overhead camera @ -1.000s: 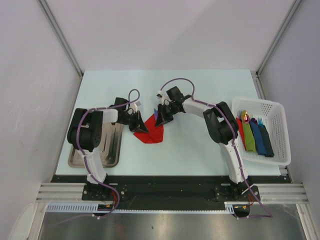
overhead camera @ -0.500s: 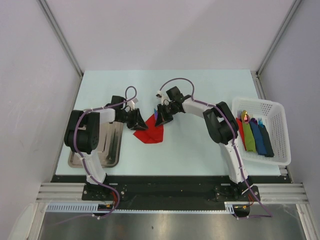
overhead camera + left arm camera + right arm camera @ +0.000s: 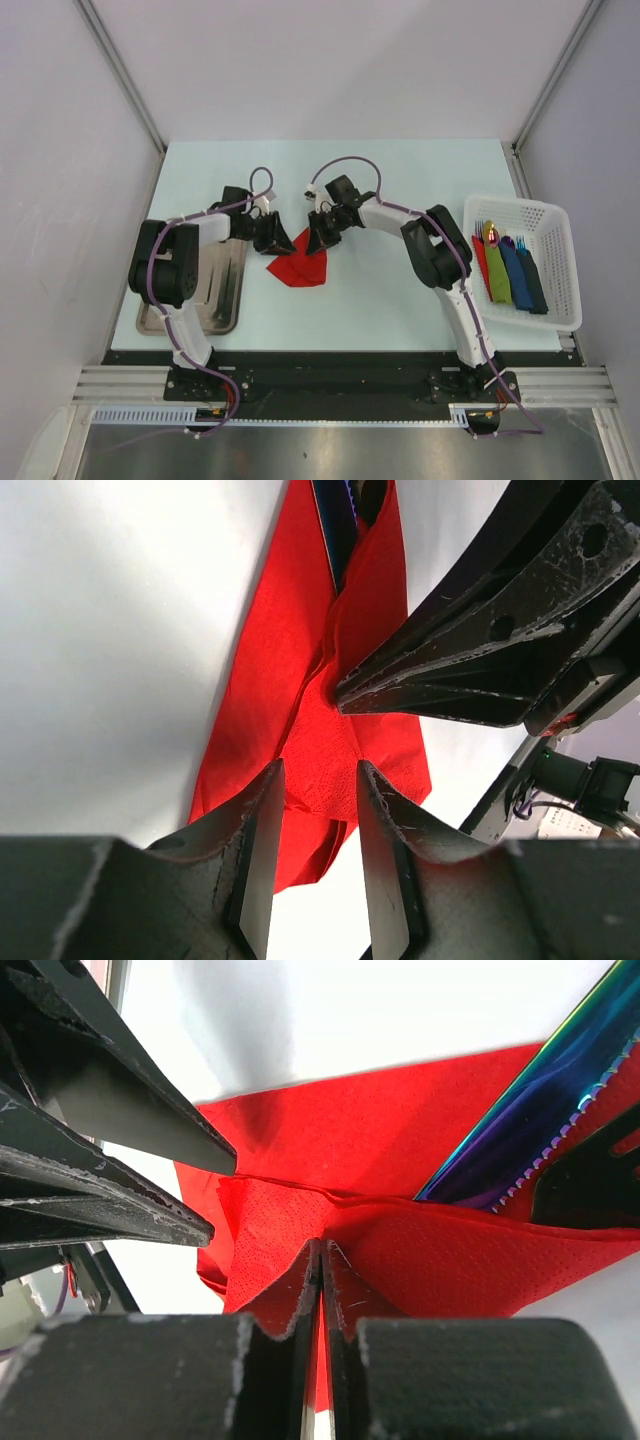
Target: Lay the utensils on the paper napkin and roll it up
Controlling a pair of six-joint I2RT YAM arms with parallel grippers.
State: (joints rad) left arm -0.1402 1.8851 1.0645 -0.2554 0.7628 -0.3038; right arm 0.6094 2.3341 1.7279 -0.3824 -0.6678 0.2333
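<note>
The red paper napkin lies crumpled and partly folded on the table between the two arms. My right gripper is shut on a raised fold of the napkin. The utensils lie inside the fold: an iridescent serrated knife and a dark piece stick out to the right. My left gripper stands part open just above the napkin, with nothing gripped between its fingers. In the top view the left gripper and the right gripper face each other across the napkin.
A white basket at the right holds rolled bundles, among them a green roll and a blue roll, with cutlery tips showing. A metal tray lies under the left arm.
My left gripper has opened and let go of the napkin's left edge, then drawn back a little. The right gripper has kept its hold and shifted slightly left.
</note>
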